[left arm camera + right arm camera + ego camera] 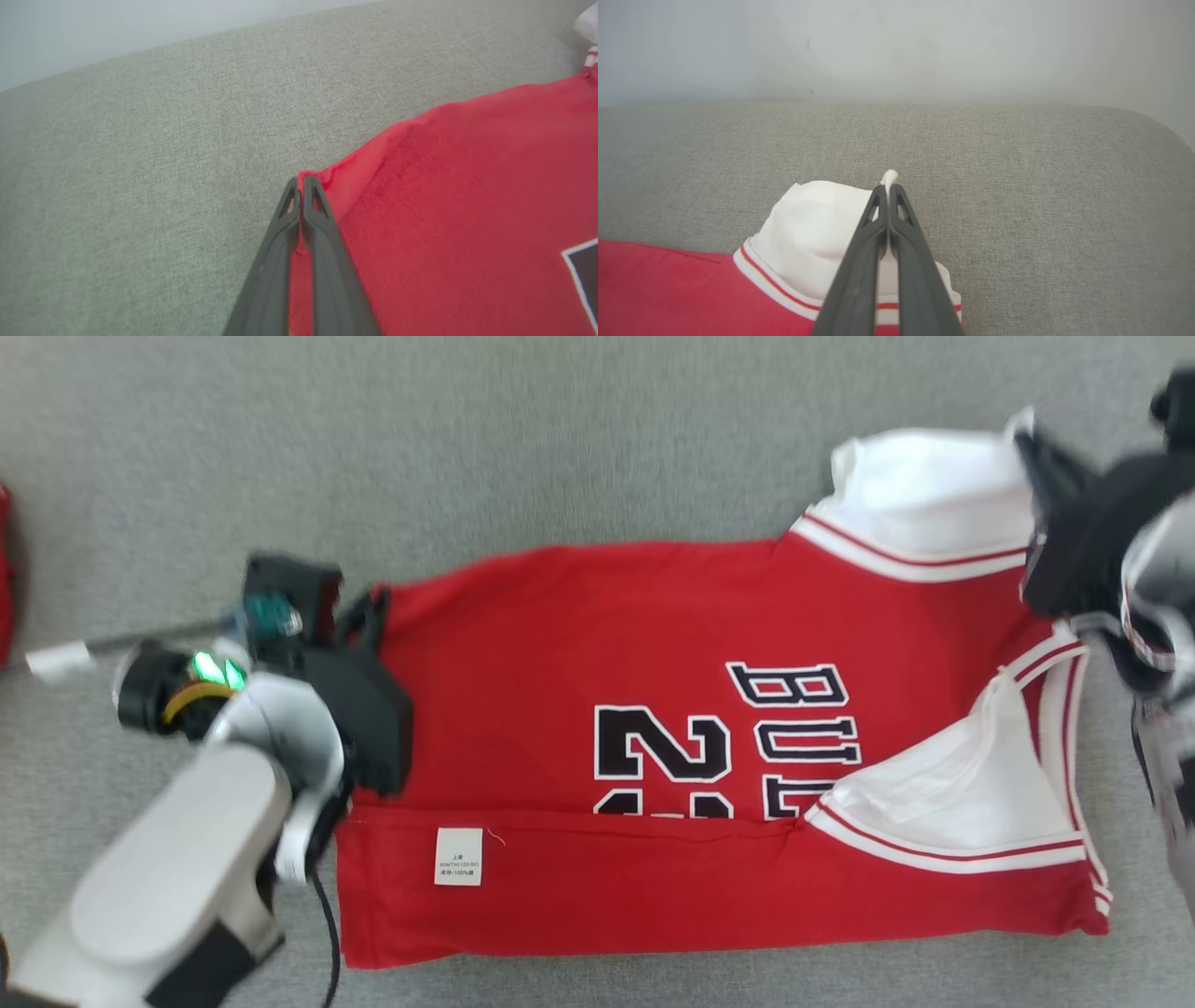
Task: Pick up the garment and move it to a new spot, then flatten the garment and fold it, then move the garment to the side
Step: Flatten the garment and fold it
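**A:** Where is the garment, and which way does it run?

**B:** The red sleeveless jersey with white trim and black lettering (pixel 653 728) lies flat on the grey woven upholstery (pixel 467 448). Its long axis runs left to right across the head view, with the hem at the robot's left and the shoulders at its right.

**A:** And the grippers?

**B:** Both are at the far long edge. The left gripper (pixel 301 181) is closed on the far hem corner, with red cloth nipped between its 2 dark fingers. The right gripper (pixel 888 186) is closed on the far white shoulder strap, and a white tip pokes out past its fingertips.

**A:** Which way does the body of the jersey lie from them?

**B:** Toward the robot, from both. The near long edge looks already turned up, since a white care label (pixel 458 856) faces upward on that band. I judge that the coming move carries the far edge nearward across the short axis, both ends together.

**A:** Which arm is nearer its work?

**B:** Neither. Each has its own end, and the 2 ends are well apart along the long axis.

**A:** Count?

**B:** 1 jersey, 2 grippers, 1 label, and 1 red sliver (pixel 4 569) at the left edge of the head view, too cut off to identify.
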You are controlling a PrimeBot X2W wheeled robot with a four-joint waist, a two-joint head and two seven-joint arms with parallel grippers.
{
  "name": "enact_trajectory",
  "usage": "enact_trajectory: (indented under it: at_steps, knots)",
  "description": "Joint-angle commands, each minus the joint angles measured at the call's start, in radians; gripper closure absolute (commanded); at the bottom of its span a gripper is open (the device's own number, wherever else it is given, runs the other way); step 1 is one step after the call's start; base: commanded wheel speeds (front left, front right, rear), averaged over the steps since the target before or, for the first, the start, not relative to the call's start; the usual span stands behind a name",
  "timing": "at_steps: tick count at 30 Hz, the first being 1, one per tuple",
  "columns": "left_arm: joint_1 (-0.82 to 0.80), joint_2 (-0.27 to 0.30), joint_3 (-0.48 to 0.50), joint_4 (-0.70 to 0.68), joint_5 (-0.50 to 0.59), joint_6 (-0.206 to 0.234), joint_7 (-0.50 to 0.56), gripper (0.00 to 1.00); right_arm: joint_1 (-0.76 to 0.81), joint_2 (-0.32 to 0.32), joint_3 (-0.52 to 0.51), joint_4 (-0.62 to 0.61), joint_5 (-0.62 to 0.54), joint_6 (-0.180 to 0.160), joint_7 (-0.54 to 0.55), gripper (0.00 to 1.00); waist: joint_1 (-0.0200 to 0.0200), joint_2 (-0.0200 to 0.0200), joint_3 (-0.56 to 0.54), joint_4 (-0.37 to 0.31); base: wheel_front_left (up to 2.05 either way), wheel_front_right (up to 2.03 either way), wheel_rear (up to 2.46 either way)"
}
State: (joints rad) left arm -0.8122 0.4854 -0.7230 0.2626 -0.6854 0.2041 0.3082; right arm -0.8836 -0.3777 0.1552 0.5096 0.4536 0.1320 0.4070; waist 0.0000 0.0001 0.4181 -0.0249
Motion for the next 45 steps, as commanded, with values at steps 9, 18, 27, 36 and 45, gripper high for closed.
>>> enact_trajectory:
  at_steps: [9,18,27,36,45]
  knots:
    - [0.195,0.028,-0.012,-0.066,-0.017,0.041,-0.087,1.0,0.358,-0.062,-0.093,-0.322,0.072,-0.003,0.169,1.0,0.0,-0.0001,-0.151,-0.012,0.0,0.0,0.0]
    - [0.288,0.017,-0.003,-0.022,-0.033,0.07,-0.151,1.0,0.61,0.001,-0.218,-0.536,0.036,-0.003,0.312,1.0,0.0,-0.0001,-0.182,-0.015,0.0,0.0,0.0]
    - [0.334,0.002,0.004,0.025,-0.055,0.068,-0.205,1.0,0.765,0.063,-0.285,-0.664,0.017,-0.003,0.407,1.0,0.0,-0.0001,-0.19,-0.018,0.0,0.0,0.0]
    - [0.38,-0.019,0.013,0.062,-0.083,0.06,-0.26,0.0,0.85,0.097,-0.271,-0.67,0.012,-0.003,0.474,0.0,0.0,-0.0001,-0.208,-0.017,0.0,0.0,0.0]
    - [0.498,-0.08,0.124,0.052,-0.147,0.016,-0.538,0.0,0.911,0.125,-0.293,-0.7,-0.003,-0.003,0.463,0.0,0.0,-0.0001,-0.254,-0.004,0.0,0.0,0.0]
